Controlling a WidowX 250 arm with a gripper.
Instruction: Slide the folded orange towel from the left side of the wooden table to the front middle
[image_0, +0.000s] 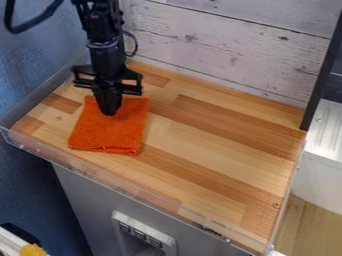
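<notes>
We see the gripper (109, 112) at the cloth (107, 134), can't tell if clenched. Cloth's spread on the counter (220, 142), not lifted.

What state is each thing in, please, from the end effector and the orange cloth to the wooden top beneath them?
End effector: fingers together, pointing down at the upper part of the cloth; whether they pinch it, I cannot tell.
Orange cloth: spread flat, seemingly folded, with layers at its near edge.
Wooden top: partly covered by the cloth.
Clear edging: upright along the near edge.
Black cable: hanging in a loop.
</notes>
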